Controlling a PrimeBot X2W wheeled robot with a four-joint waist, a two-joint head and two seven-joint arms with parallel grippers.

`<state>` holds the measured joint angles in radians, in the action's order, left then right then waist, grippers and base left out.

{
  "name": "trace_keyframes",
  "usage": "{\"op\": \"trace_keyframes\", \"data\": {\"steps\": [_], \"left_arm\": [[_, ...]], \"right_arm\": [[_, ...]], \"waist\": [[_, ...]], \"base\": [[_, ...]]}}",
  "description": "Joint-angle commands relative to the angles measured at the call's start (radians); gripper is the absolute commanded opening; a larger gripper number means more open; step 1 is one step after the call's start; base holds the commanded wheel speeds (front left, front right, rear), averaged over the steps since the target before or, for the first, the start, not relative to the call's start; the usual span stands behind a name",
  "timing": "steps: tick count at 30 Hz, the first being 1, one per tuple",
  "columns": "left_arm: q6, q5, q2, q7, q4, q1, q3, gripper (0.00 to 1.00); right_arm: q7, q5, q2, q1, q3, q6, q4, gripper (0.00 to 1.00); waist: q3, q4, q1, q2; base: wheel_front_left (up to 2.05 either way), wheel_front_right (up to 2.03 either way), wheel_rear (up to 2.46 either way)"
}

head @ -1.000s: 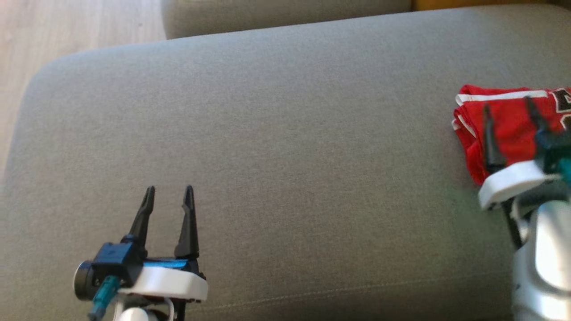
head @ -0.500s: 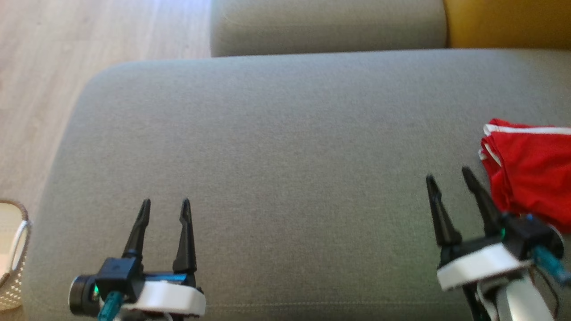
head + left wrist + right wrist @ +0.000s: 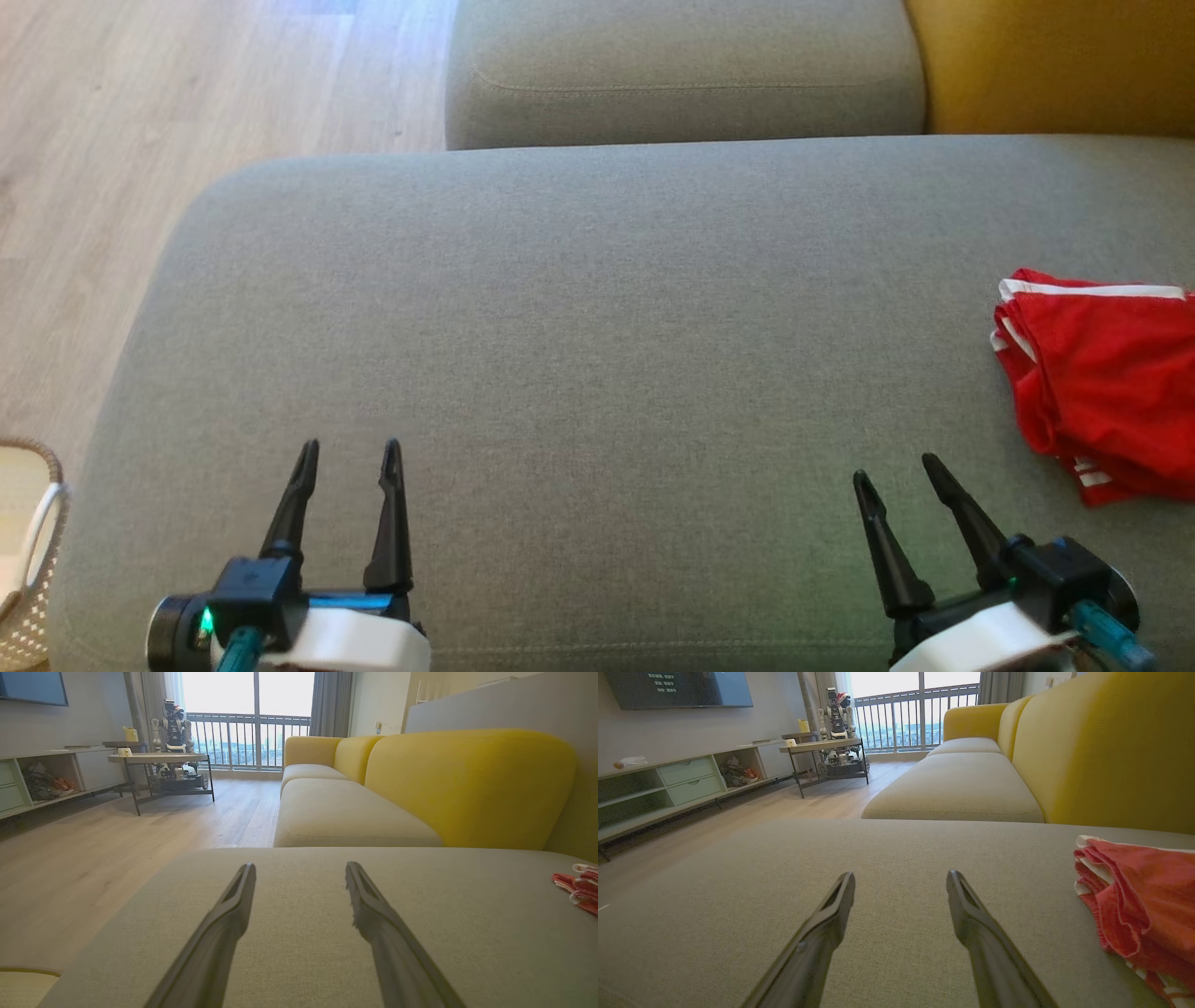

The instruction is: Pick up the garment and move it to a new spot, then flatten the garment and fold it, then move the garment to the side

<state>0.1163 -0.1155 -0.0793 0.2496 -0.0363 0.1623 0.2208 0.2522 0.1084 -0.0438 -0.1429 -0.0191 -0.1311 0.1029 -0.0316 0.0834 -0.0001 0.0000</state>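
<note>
A folded red garment [image 3: 1106, 383] with white stripes lies at the right edge of the grey sofa seat [image 3: 597, 355]; it also appears as the red garment [image 3: 1139, 900] at the right of the right wrist view and as a small red patch [image 3: 577, 889] far right in the left wrist view. My right gripper [image 3: 894, 469] stands open and empty at the lower right, left of and nearer than the garment, apart from it. My left gripper [image 3: 347, 453] is open and empty at the lower left, over bare cushion.
A second grey seat cushion [image 3: 681, 75] and a yellow backrest [image 3: 1055, 65] lie beyond. Wood floor [image 3: 140, 140] runs along the left, with a woven basket [image 3: 28, 551] at the lower left. A side table [image 3: 159, 760] stands across the room.
My right gripper has drawn back off the garment, down and to the left, leaving it on the seat. The head camera has shifted, showing more floor and the basket.
</note>
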Motion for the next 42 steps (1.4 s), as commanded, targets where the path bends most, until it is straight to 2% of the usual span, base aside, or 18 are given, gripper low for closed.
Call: {"op": "trace_keyframes", "data": {"steps": [1, 6, 42], "left_arm": [[-0.006, 0.000, 0.000, 0.000, 0.001, 0.000, 0.000, 0.00], [-0.008, -0.005, 0.002, -0.004, 0.073, 0.022, 0.007, 0.00], [-0.076, -0.448, -0.012, -0.081, 0.134, -0.060, -0.059, 0.00]], "right_arm": [[0.000, 0.000, 0.000, 0.000, -0.003, 0.000, 0.000, 0.00], [-0.003, 0.004, 0.001, -0.019, -0.007, 0.000, 0.074, 0.00], [-0.083, 0.447, -0.021, 0.056, 0.005, 0.000, 0.091, 0.00]], "waist": [[0.001, -0.002, 0.0001, 0.0000], [0.001, -0.004, 0.0001, 0.0000], [0.010, -0.027, 0.0001, 0.0000]], "base": [[0.00, 0.00, 0.00], [0.00, 0.00, 0.00], [0.00, 0.00, 0.00]]}}
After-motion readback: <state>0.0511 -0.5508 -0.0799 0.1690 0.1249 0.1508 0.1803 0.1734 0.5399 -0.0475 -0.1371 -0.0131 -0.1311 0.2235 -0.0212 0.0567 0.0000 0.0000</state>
